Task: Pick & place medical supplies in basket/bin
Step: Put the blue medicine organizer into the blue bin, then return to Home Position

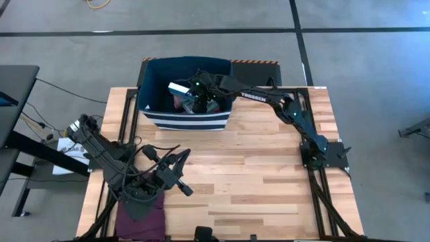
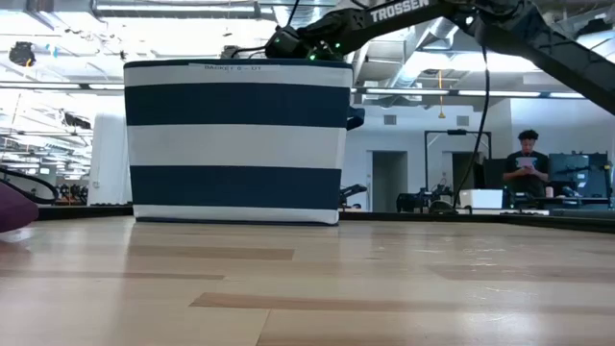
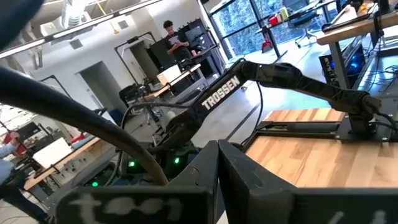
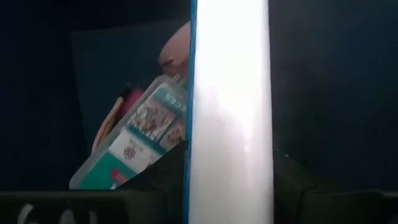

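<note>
The navy, white-striped bin (image 1: 185,117) (image 2: 238,144) stands at the table's far edge. My right gripper (image 1: 195,94) reaches from the right over its rim and into it, shut on the blue-white box. Beneath it inside the bin lie the green-red clear packet (image 4: 134,149), the pink round tub (image 4: 177,53) and a magenta roll (image 4: 121,106). My left gripper (image 1: 180,171) (image 3: 217,180) waits shut near the table's near left corner, beside the folded purple cloth (image 1: 142,210). My right gripper holds the box between its two fingers (image 4: 155,180), at the box's near end (image 4: 230,199). The box runs out along the fingers past their tips, lifted clear above the items in the bin. The box's broad white face hides the place of contact.
The folded purple cloth lies at the near left edge (image 2: 14,207). Bare wooden table (image 1: 255,175) spreads between the bin and the near edge. My right arm (image 1: 269,99) slants from its base at the right edge (image 1: 326,151) to the bin. A person stands in the room beyond (image 2: 527,159).
</note>
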You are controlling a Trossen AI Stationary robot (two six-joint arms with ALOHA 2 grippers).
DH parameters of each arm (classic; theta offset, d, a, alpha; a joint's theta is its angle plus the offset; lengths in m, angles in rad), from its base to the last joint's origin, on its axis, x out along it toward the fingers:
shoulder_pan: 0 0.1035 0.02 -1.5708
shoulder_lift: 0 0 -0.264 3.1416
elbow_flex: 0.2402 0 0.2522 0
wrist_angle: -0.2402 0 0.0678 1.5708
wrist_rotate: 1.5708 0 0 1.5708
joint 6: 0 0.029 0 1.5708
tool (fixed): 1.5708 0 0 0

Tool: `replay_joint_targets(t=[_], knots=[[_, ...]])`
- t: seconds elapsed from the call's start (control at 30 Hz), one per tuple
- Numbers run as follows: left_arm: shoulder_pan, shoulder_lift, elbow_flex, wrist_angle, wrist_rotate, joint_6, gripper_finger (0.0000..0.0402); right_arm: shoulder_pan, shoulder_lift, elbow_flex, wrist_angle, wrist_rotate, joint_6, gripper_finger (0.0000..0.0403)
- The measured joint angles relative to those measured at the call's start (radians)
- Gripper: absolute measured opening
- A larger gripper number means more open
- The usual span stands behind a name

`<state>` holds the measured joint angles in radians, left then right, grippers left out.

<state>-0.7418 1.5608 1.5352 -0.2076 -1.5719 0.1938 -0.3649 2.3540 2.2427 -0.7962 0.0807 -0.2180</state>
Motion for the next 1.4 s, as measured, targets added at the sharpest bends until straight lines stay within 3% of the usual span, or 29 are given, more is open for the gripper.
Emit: replay_joint_targets(t=[0.7,0.8,0.93,1.2,1.4], knots=[[0.0,0.0,0.0,0.049,0.001,0.004,0.0,0.026,0.025,0.075,-0.011,0.001,-0.05,0.0239],[0.0,0.0,0.0,0.049,0.001,0.003,0.0,0.037,0.007,0.073,-0.022,0.059,-0.106,0.0239],[0.0,0.0,0.0,0.049,0.001,0.003,0.0,0.052,-0.085,0.075,-0.035,0.137,-0.155,0.0239],[-0.011,0.0,-0.001,0.046,0.001,0.003,0.0,0.056,-0.264,0.074,-0.18,0.138,-0.201,0.024],[-0.019,0.0,-0.001,0.042,0.001,0.021,0.0,0.04,-0.426,0.075,-0.217,0.133,-0.129,0.024]])
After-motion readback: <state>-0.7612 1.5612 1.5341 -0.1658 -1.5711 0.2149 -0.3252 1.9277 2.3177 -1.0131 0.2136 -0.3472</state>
